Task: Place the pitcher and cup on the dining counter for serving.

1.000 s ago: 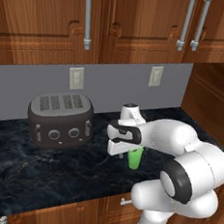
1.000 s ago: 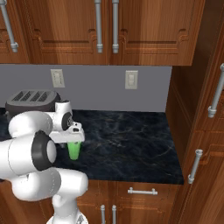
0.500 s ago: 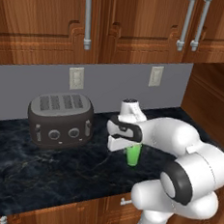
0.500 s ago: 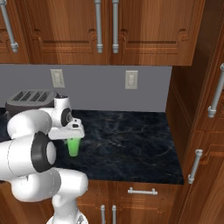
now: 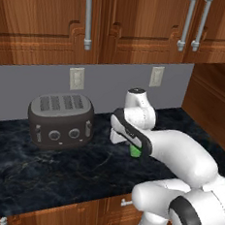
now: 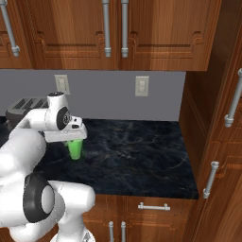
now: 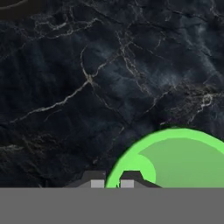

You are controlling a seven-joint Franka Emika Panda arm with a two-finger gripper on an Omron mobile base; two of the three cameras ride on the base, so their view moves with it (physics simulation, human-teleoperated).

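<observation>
- Left base view: the pincer [image 5: 128, 146] points down at the cup [image 5: 136, 151], which is held up off the black marbled surface [image 5: 40, 171]. From the toaster [image 5: 61, 120] the cup is at about 3 o'clock, apart from it. The white hand hides most of the cup, so I see just a small green part under it.
- Right base view: the cup [image 6: 74, 149] is upright above the surface [image 6: 142, 156], directly under the hand. The pincer [image 6: 71, 142] reaches down to its rim. The toaster [image 6: 23, 108] is behind the arm, at about 10 o'clock from the cup.
- Hand view: the two dark tips of the pincer [image 7: 112, 182] are very close together, and the green rim of the cup [image 7: 175, 162] passes between them. So the pincer is narrow and pinches the wall of the cup, one tip inside and one outside.
- Risk, as I judge it: the hold is on one thin edge, not around the body. When the arm lifts further or the base drives toward the dining counter, the cup may swing, tilt or slip out, because its wall is smooth and tapered. A fast lift could also make it drop onto the surface.
</observation>
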